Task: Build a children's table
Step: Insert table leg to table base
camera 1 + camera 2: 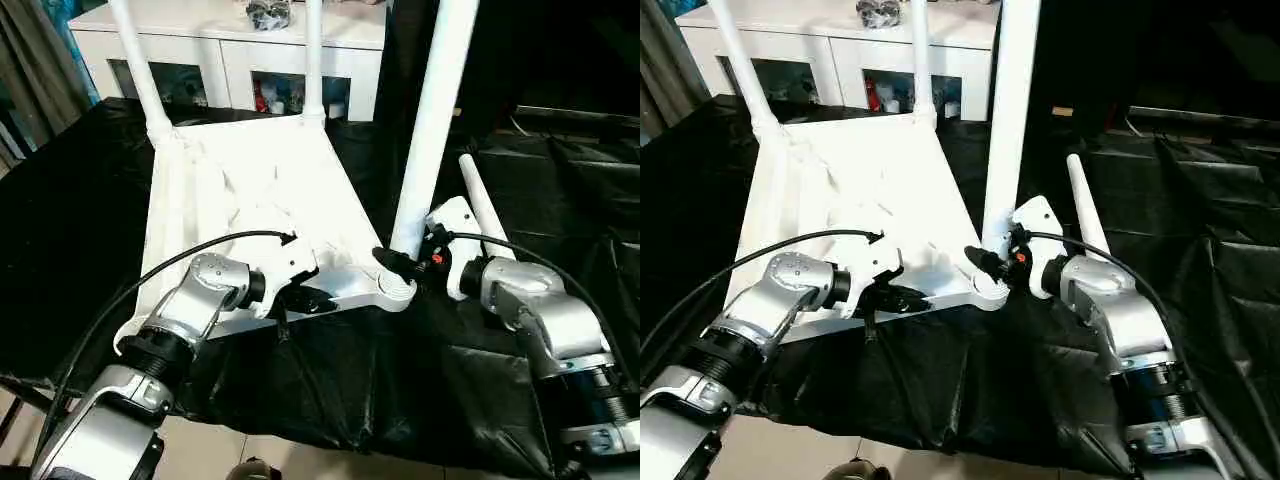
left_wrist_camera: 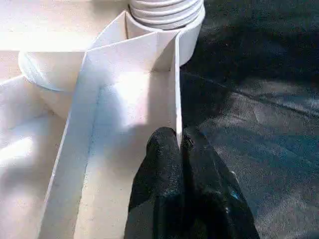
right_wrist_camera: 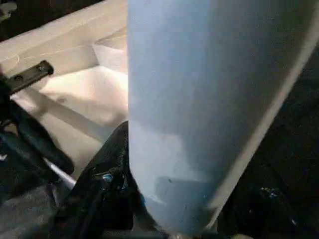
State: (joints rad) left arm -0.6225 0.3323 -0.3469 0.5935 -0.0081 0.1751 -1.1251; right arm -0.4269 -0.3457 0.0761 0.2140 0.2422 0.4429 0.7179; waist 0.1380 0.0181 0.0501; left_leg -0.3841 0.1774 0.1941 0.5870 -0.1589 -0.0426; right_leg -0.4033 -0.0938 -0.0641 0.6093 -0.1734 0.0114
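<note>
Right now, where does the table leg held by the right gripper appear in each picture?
Left eye view: the leg stands upright, right of centre, foot in the near corner socket.
Right eye view: the same leg rises just right of centre.
Left wrist view: its ribbed foot is at the top edge.
Right wrist view: the leg looms close between the right gripper's fingers.
Shared landmark: the near corner socket.

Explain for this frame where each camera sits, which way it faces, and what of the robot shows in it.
Left eye and right eye: head stereo pair, looking down over both silver forearms at the upturned tabletop on black sheeting.
Left wrist: looks along the left pincer, shut on the tabletop's rim.
Right wrist: looks along the right pincer, which grips the near leg.
Shared: that near leg, standing in its corner socket, appears in both eye views and the right wrist view.
</note>
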